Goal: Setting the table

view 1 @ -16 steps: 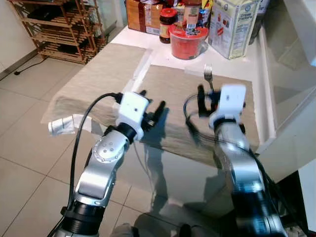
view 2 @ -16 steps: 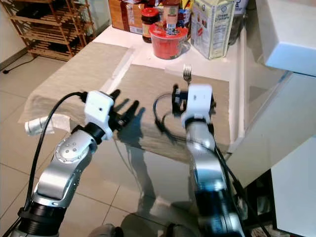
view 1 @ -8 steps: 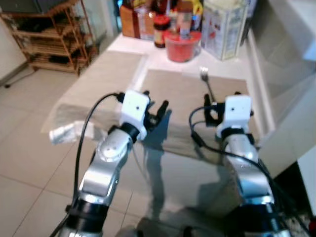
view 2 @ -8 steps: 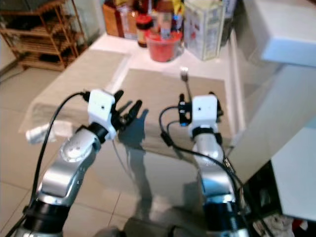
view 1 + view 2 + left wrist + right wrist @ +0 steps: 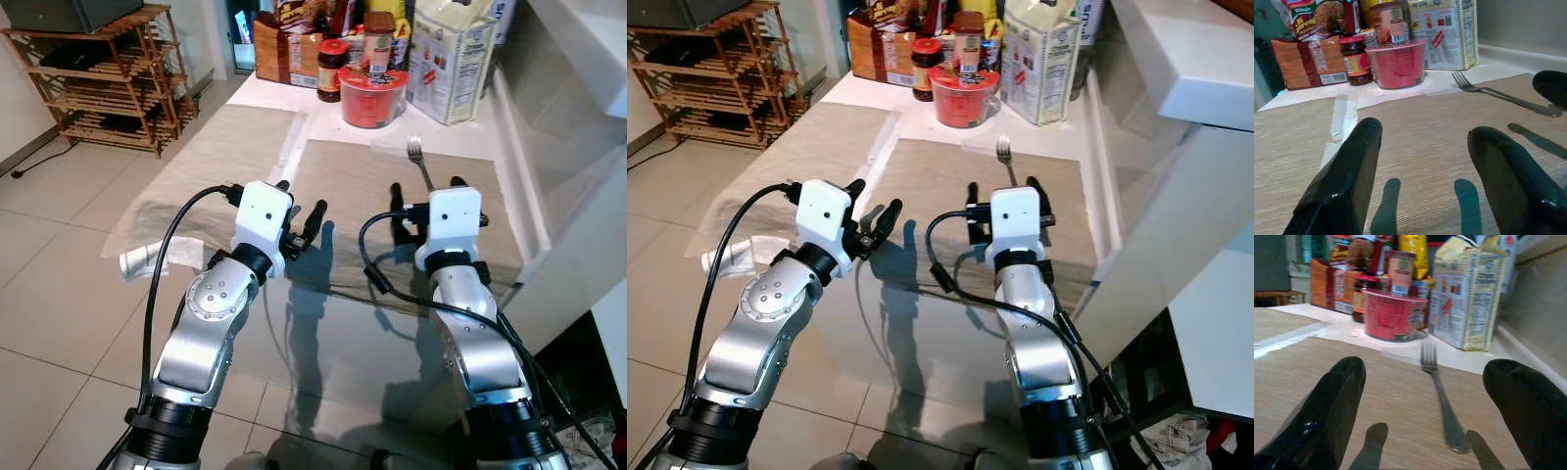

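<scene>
labels crowd the far edge of my desk (image 5: 294, 323): a pale carton (image 5: 451, 54) with a nutrition panel whose print is too small to read, a red tub (image 5: 372, 96) with a paper-labelled lid, a dark jar (image 5: 333, 70) with a red cap, and an orange-brown packet (image 5: 284, 54) carrying a barcode. at the top of my left wrist view a bag shows part of a word, too cut off to read for sure.

my left claw (image 5: 299, 217) hovers above the near edge of the woven beige placemat (image 5: 362, 196), its two black fingers (image 5: 1339, 186) spread wide apart and holding nothing. my right claw (image 5: 426, 201) hovers over the same mat, fingers (image 5: 1322, 416) also wide apart and empty; they frame the fork (image 5: 1442, 401), which lies ahead of them, untouched.

the fork is shiny metal, lying flat on the mat's far right part with its tines pointing toward the red tub. a second mat (image 5: 211, 157) of the same ribbed weave lies to the left. the desk's near side is opaque white, with floor tiles (image 5: 59, 294) showing below it.
</scene>
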{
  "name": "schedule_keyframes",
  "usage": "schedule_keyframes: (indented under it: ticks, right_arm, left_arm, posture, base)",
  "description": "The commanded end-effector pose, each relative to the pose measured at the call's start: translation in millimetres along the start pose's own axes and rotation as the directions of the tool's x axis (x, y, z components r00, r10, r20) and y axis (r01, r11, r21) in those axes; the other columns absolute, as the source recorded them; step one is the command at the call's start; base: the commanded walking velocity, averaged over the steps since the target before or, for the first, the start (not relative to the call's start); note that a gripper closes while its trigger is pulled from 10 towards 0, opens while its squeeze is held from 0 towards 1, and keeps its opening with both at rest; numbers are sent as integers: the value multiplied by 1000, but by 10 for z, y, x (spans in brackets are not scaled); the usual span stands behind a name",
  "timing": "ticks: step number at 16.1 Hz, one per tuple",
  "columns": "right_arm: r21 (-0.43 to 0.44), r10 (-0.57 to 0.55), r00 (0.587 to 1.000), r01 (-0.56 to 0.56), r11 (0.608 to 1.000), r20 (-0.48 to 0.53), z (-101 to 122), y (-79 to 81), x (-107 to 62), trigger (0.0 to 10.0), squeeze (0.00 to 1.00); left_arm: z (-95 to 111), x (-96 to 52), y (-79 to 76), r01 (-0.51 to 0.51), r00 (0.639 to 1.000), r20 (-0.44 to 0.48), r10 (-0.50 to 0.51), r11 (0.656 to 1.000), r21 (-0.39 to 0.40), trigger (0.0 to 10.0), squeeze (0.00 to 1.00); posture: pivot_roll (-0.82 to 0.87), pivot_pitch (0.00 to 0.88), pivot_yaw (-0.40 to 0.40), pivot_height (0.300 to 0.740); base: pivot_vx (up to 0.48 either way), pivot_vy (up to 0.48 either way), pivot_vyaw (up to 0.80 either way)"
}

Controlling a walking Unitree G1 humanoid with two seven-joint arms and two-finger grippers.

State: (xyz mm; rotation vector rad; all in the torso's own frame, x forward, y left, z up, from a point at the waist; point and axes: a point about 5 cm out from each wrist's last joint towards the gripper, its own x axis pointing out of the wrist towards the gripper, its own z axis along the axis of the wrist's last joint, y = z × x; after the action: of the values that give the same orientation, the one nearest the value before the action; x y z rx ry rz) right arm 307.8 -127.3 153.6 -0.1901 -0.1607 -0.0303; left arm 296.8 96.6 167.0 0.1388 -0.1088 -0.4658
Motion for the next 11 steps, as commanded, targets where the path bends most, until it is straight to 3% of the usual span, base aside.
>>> schedule_keyframes:
  ticks: [1,3,10,11]
  right_arm:
    - [-4,-14,1000,14,1000,4,16,-22,46,10000,0]
    - [-4,-12,1000,12,1000,6,19,-22,78,10000,0]
    - [45,-23,1000,24,999,-18,-13,3,184,10000,0]
    - [49,-4,999,6,999,-44,-43,35,201,10000,0]
  left_arm:
    - [55,30,-22,14,1000,22,-14,1000,9,10000,0]
    - [61,35,-37,19,1000,25,-19,1000,9,10000,0]
    - [74,30,-28,26,999,29,-27,1000,16,10000,0]
    - [64,22,-15,13,1000,26,-14,1000,20,10000,0]
  posture:
    - [9,40,33,740]
    - [11,39,32,740]
    - [19,45,32,740]
    - [26,45,31,740]
  base:
    - [0,0,0]
    - [169,0,0]
    - [469,0,0]
    - [0,0,-631]
